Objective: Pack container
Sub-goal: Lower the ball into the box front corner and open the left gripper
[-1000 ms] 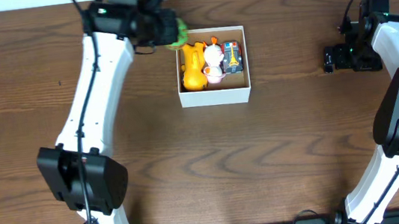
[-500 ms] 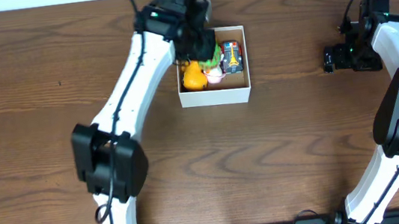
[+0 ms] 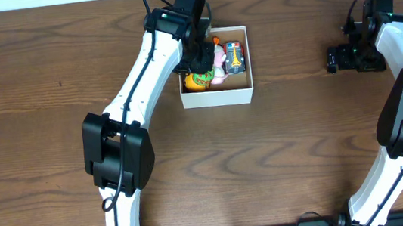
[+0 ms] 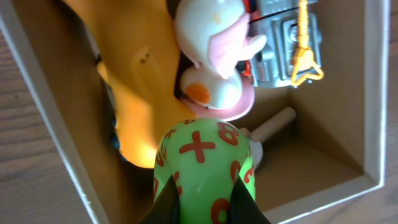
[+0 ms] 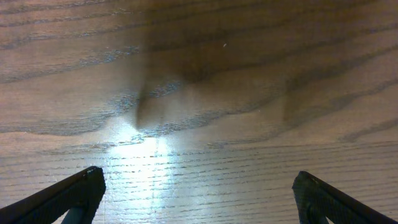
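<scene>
Left gripper pinches a green toy — the container lies straight below it. Right gripper gapes empty, well apart.

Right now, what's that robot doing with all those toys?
The left gripper is shut on a green toy with red marks, holding it over the container. A yellow toy, a white-and-pink toy and a grey toy lie inside. The right gripper is open over the table, off to the side, holding nothing.
</scene>
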You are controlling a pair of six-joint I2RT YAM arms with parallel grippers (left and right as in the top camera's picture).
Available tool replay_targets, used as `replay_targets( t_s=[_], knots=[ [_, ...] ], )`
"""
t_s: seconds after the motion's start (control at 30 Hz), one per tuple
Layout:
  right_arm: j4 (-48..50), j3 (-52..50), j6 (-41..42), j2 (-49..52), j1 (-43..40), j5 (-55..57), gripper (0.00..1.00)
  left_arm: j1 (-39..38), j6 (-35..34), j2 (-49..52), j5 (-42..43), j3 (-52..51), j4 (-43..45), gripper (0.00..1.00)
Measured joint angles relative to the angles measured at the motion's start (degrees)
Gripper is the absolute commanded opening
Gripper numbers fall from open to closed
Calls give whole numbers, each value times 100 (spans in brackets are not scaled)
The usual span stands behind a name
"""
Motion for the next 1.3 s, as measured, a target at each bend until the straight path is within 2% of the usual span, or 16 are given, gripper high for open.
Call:
replay_targets(
  t_s=[0.13,0.2,0.23,0.33,0.4,0.73,0.97,1.0,1.03,1.13,1.17,1.3],
  knots=[
    [0,0,0,0,0,0,99,0,2,7,-107,-26,-122,7],
    [0,0,0,0,0,0,99,0,4,11,-184,-44,-201,17],
    [0,0,0,0,0,0,99,0,15,13,-232,-52,-221,30],
    [0,0,0,0,0,0,99,0,63,15,-302,-55,-249,58],
    [0,0,0,0,0,0,99,0,76,15,-328,-55,-264,65],
    [0,0,0,0,0,0,99,0,87,20,-380,-55,-310,72],
    [0,0,0,0,0,0,99,0,87,20,-380,-55,-310,71],
    [0,0,0,0,0,0,99,0,87,20,-380,-55,-310,66],
    [0,0,0,0,0,0,99,0,85,20,-380,-55,-310,55],
    [0,0,0,0,0,2,99,-2,61,20,-380,-55,-308,10],
    [0,0,0,0,0,0,99,-2,87,20,-378,-55,-306,6],
    [0,0,0,0,0,0,99,0,87,20,-378,-55,-291,6]
  ],
)
